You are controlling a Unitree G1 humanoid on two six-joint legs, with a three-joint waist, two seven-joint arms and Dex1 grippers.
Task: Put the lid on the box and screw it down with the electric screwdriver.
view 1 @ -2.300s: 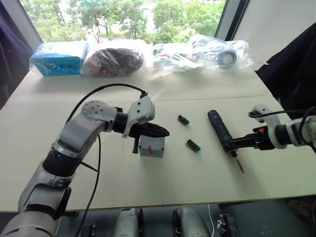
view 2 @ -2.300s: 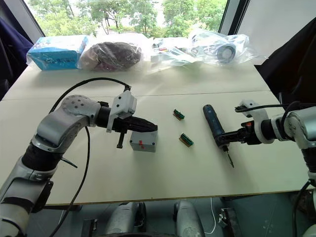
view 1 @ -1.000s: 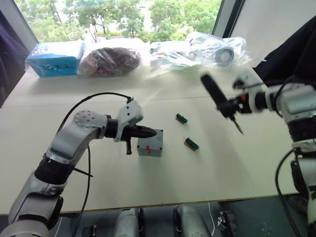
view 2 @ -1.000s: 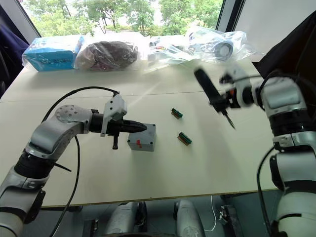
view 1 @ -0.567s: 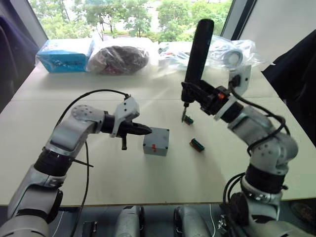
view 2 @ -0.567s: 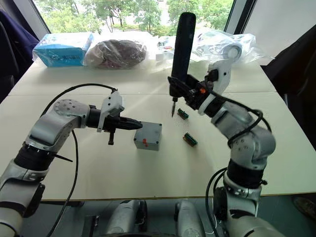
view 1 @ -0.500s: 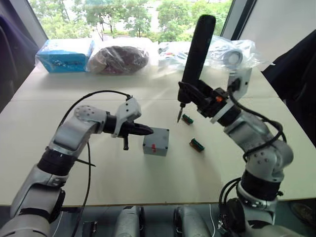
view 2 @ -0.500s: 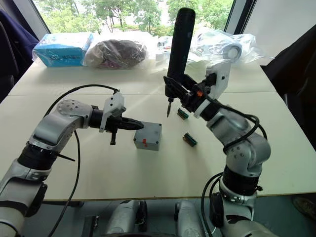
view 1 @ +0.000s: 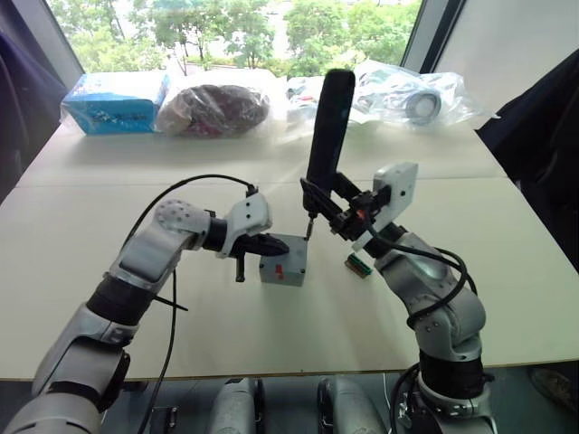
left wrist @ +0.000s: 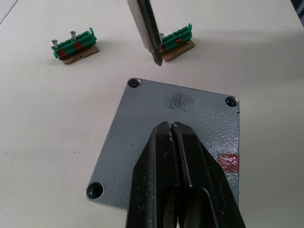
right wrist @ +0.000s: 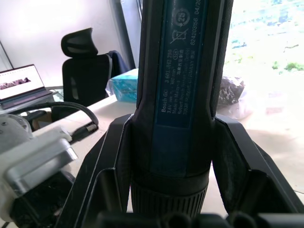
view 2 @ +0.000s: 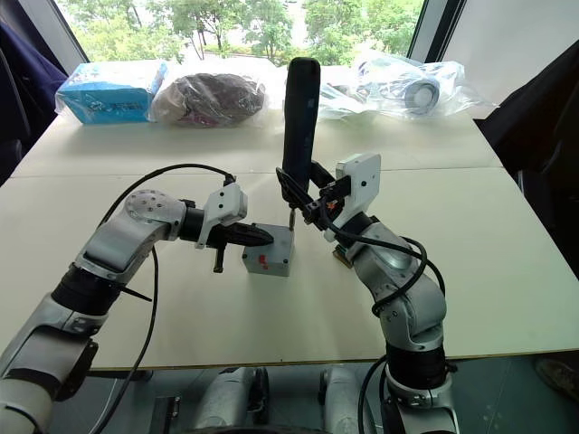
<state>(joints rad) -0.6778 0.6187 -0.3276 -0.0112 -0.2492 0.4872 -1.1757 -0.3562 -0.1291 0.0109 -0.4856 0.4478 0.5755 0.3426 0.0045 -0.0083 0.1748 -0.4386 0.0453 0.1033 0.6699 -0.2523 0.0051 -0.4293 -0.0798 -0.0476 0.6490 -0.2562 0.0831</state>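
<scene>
The lid (left wrist: 166,142) sat already on the box (view 1: 282,267), which stood near the middle of the table (view 1: 81,271), and its corner holes looked still empty. The left gripper (left wrist: 172,133) had its fingers closed together with nothing between them, and their tips pressed flat on the lid. The right gripper (right wrist: 171,156) was closed around the body of the screwdriver (view 1: 326,127) and held it almost upright, with the bit (left wrist: 148,33) hanging just above the far corner hole (left wrist: 134,83), not yet inside it. I think the main risk was that the bit would come down beside the hole and slide over the lid, because it was not quite in line. No screw was visible on the bit, so it might turn in an empty hole; the screws seemed to be in the green blocks (left wrist: 76,45) to the right of the box.
</scene>
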